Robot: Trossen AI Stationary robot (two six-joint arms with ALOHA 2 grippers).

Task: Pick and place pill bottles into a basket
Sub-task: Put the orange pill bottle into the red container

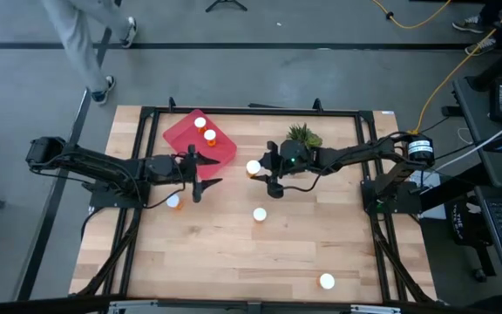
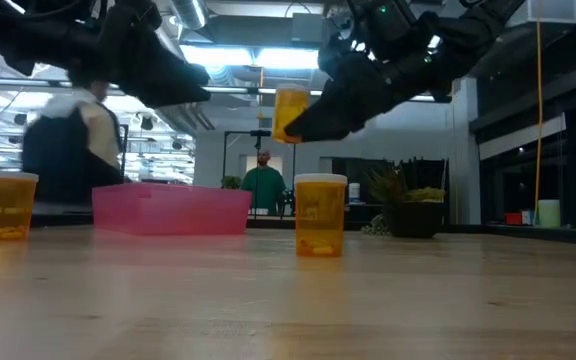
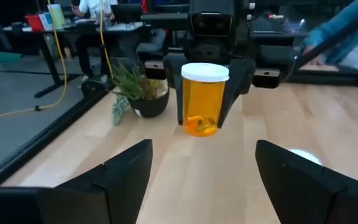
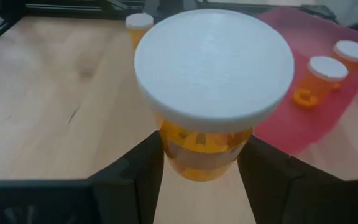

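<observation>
Right hand (image 1: 253, 168) clamped on pill bottle (image 1: 254, 167), lifted off worktop (image 1: 234, 253); basket (image 1: 179, 136) just beyond. Left hand (image 1: 206, 175) fingers apart, empty, facing it.

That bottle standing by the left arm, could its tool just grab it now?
Not yet, it must first come down and turn towards it. The left tool is open and empty, the pill bottle stands close beside it on bare table, nothing between.

Pill bottles (image 1: 253, 167) are seen in see-through orange with white caps, the basket (image 1: 181, 137) in red-pink, the potted plant (image 1: 304, 135) green, and the table (image 1: 234, 253) in pale wood planks.
</observation>
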